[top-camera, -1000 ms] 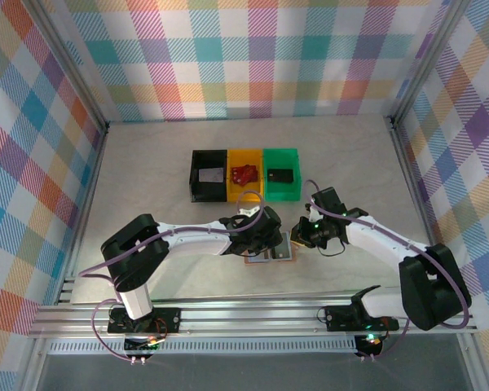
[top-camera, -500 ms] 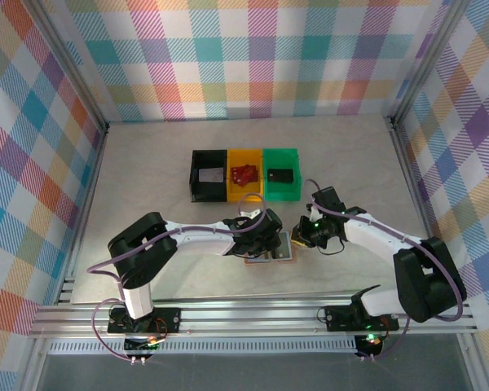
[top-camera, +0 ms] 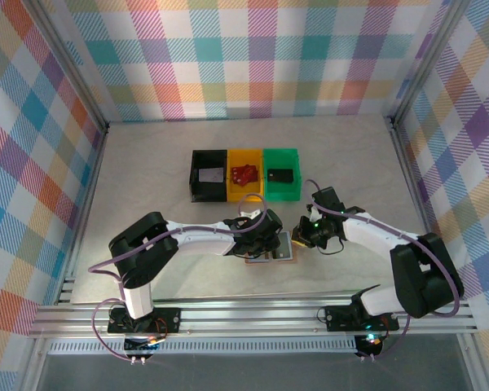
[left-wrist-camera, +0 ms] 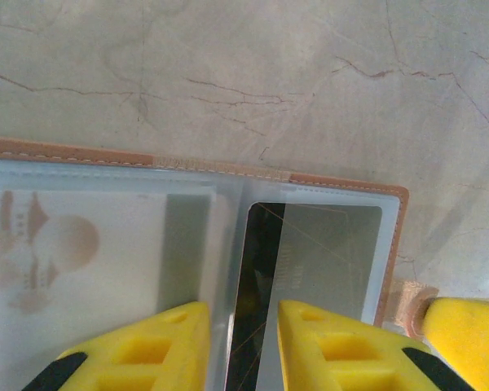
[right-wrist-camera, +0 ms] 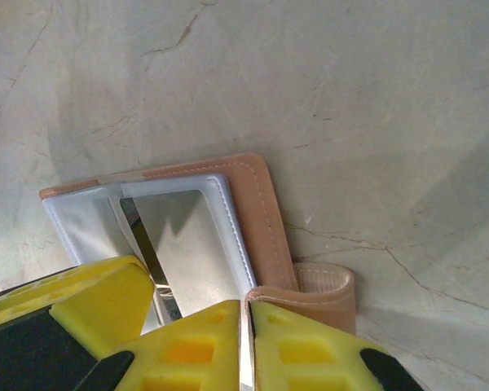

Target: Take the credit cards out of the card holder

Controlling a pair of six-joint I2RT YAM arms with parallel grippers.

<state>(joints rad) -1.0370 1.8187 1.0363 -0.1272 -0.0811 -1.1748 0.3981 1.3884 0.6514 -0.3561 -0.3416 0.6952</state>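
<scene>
The tan card holder (top-camera: pixel 277 249) lies spread open on the table between my two grippers. In the left wrist view its pale inner panels (left-wrist-camera: pixel 106 244) face up. A silver-grey credit card (left-wrist-camera: pixel 326 252) with a dark stripe sits in the right pocket. My left gripper (left-wrist-camera: pixel 243 346) is over the holder, its yellow fingers (left-wrist-camera: pixel 147 354) a narrow gap apart astride the card's dark stripe. My right gripper (right-wrist-camera: pixel 246 318) is shut on the holder's tan right edge (right-wrist-camera: pixel 301 295), beside the strap loop (right-wrist-camera: pixel 330 285). The card (right-wrist-camera: pixel 187 236) also faces the right wrist camera.
Three bins stand in a row behind the holder: black (top-camera: pixel 197 187) holding a grey card, yellow (top-camera: pixel 245 155) with a red item, green (top-camera: pixel 281 153) with a dark item. Checked walls close in the table on three sides.
The left gripper's jaws have narrowed over the holder. The left arm's elbow shifted slightly to the right. The right gripper keeps its hold on the holder's edge.
</scene>
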